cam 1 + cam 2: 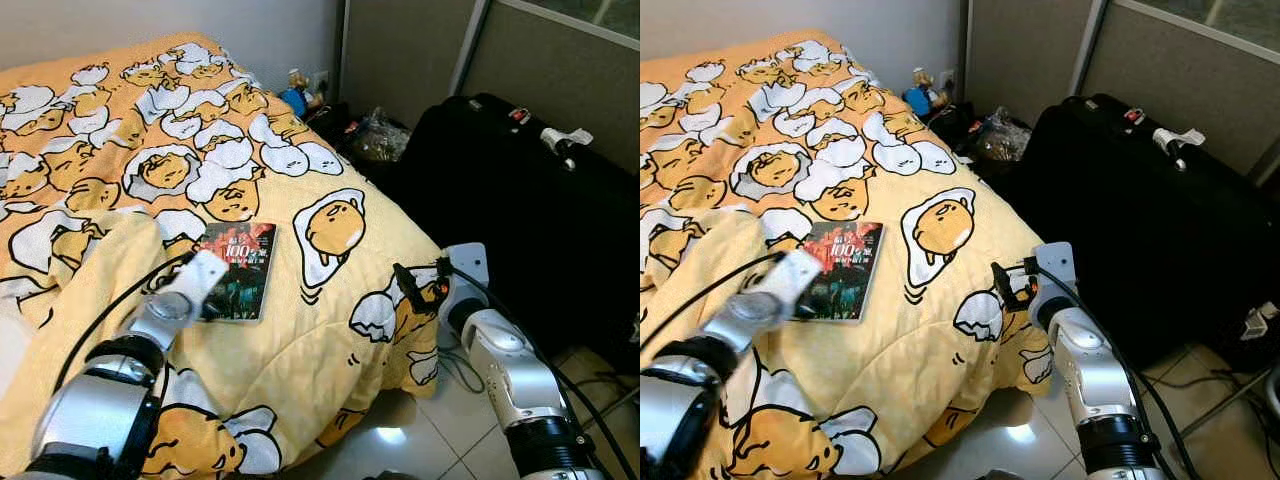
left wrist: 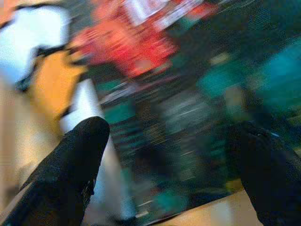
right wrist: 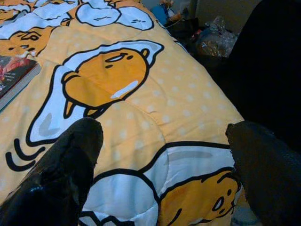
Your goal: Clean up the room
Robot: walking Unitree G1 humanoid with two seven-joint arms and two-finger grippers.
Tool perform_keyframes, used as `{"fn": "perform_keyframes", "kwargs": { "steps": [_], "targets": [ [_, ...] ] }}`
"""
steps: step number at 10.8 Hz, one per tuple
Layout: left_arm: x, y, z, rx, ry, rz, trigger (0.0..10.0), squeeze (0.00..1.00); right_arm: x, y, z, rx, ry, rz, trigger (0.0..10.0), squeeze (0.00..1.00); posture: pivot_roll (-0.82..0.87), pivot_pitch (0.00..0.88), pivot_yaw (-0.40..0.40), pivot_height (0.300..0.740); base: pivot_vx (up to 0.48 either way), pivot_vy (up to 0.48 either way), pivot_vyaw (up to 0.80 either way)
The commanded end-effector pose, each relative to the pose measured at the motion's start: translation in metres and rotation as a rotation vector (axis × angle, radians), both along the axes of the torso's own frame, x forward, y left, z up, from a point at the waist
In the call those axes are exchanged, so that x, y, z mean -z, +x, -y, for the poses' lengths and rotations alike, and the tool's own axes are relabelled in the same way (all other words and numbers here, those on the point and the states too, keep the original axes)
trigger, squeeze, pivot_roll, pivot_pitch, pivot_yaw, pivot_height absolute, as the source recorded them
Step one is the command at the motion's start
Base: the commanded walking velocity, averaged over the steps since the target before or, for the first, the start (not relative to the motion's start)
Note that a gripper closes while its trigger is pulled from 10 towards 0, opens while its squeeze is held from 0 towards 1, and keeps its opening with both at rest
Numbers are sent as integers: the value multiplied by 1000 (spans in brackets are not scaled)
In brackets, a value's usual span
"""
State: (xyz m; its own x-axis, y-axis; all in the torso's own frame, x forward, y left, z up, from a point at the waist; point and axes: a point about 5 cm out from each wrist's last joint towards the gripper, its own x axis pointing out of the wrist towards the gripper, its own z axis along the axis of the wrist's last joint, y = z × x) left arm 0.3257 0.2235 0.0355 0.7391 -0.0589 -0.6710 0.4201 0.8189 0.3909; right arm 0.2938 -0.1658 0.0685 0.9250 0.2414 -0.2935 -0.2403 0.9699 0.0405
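Note:
A dark book [image 1: 243,262] with a red and teal cover lies flat on the yellow egg-print duvet [image 1: 300,130]. My left gripper [image 2: 174,136] is right over the book's near left corner, open. In the left wrist view the blurred cover shows close up between the two black fingers [image 2: 70,165]. My right gripper [image 3: 164,136] hangs open over the bed's near right corner, with nothing between its fingers. From the head it shows as black fingers [image 1: 408,283] just above the duvet's edge. The book [image 3: 14,70] lies well off to the side of it.
A big black suitcase [image 1: 520,190] stands right of the bed. Small toys [image 1: 297,97] and a crinkled plastic bag [image 1: 378,135] lie on the floor by the far wall. Shiny floor tiles [image 1: 440,420] with loose cables show at the bed's foot.

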Motion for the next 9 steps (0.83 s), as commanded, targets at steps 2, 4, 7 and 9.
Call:
{"fn": "perform_keyframes", "kwargs": {
  "steps": [2, 4, 7, 9],
  "targets": [
    [1, -1, 10, 67, -106, -39, 10000, 0, 0, 1, 1, -6, -8, -7, 10000, 0, -134, 0, 16, 740, 0, 0, 0],
    [1, -3, 13, 82, -228, -62, 10000, 0, 0, 1, 0, -6, -7, -10, 10000, 0, -132, 0, 16, 740, 0, 0, 0],
    [-19, 11, 4, -37, -339, 98, 10000, 0, 1, 1, -2, 4, 3, -9, 10000, 0, -122, 0, 40, 740, 0, 0, 0],
    [-26, 14, -15, -183, -228, 200, 10000, 0, 3, -4, -2, 21, 6, -6, 10000, 0, -136, 0, 61, 740, 0, 0, 0]
  ]
}}
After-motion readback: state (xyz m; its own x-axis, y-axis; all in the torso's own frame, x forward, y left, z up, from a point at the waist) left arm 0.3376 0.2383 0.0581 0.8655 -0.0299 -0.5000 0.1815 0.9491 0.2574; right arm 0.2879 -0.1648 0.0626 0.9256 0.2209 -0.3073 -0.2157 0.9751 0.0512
